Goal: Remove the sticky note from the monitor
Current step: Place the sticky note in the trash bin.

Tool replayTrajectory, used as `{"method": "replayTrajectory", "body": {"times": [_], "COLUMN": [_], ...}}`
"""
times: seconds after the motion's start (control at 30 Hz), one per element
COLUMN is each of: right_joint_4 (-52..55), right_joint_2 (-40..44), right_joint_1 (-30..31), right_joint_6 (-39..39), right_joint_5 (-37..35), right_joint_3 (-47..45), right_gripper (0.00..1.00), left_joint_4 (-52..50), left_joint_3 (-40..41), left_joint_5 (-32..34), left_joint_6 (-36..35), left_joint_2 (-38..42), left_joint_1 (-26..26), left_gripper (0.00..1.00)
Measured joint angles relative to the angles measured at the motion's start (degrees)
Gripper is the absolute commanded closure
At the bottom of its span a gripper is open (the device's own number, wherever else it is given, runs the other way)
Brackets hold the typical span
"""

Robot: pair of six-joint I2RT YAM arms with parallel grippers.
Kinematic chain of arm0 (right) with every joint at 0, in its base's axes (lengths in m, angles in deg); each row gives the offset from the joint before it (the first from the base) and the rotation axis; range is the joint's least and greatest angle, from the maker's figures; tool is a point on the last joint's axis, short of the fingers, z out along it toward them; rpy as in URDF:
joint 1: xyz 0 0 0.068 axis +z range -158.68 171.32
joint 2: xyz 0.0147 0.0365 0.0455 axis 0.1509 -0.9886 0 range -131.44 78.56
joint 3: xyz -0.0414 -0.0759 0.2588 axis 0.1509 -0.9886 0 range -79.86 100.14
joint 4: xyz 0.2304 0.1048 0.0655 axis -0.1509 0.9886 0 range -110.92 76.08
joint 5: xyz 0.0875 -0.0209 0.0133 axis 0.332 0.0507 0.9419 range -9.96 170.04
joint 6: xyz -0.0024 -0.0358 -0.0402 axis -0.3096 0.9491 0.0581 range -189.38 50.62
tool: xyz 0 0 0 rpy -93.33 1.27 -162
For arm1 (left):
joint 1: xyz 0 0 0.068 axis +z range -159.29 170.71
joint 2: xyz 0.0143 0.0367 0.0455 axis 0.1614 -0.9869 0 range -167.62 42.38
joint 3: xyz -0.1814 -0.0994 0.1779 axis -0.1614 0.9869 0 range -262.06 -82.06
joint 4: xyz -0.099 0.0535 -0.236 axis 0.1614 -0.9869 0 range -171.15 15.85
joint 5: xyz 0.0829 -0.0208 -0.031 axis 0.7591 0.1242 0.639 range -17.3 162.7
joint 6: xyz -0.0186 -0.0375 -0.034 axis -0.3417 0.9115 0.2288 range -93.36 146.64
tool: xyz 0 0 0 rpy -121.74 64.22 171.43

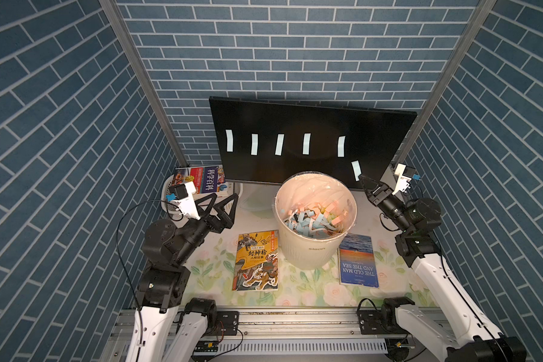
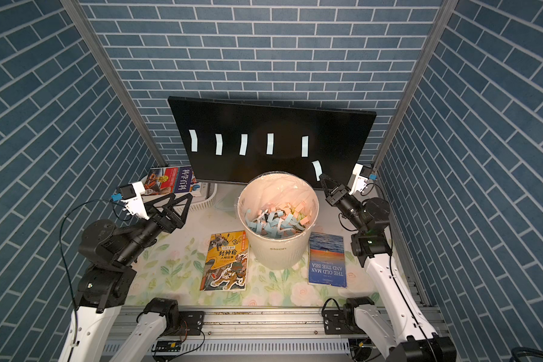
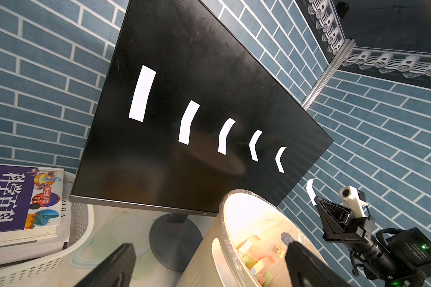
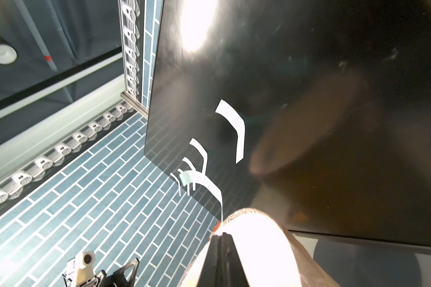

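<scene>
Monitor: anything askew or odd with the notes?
One sticky note sits below the row of five on the monitor, near its right end. It is tilted and pinched at its lower end by the shut right hand. The rest hang roughly upright, some bowed off the screen.

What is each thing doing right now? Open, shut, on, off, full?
monitor: dark, upright on its stand.
five notes: stuck on the screen in a row.
sixth note: pinched at one end, seemingly peeled off.
right gripper: shut on the sixth note.
left gripper: open, empty.
bin: lidless, partly filled with paper strips.
orange book and blue book: closed, flat.
</scene>
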Motion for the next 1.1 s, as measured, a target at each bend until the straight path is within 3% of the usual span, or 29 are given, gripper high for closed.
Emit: {"method": "replayTrajectory", "body": {"times": [0.67, 1.1], "right_joint_4": [16.5, 30.9], "right_joint_2": [0.1, -6.5], "right_joint_1": [10.5, 23.0], "right_joint_6": [17.6, 32.9], "right_joint_5": [-1.3, -13.9], "right_joint_3": [5.9, 15.0], "right_gripper": [1.0, 1.0], "left_joint_4": [0.0, -0.1], "left_joint_3": [1.0, 2.5], "left_joint_5": [-0.2, -0.1], "left_joint_6": [0.1, 0.0], "left_joint_2": [0.5, 1.0], "left_joint_1": [0.0, 0.0], "left_gripper": [0.0, 0.0]}}
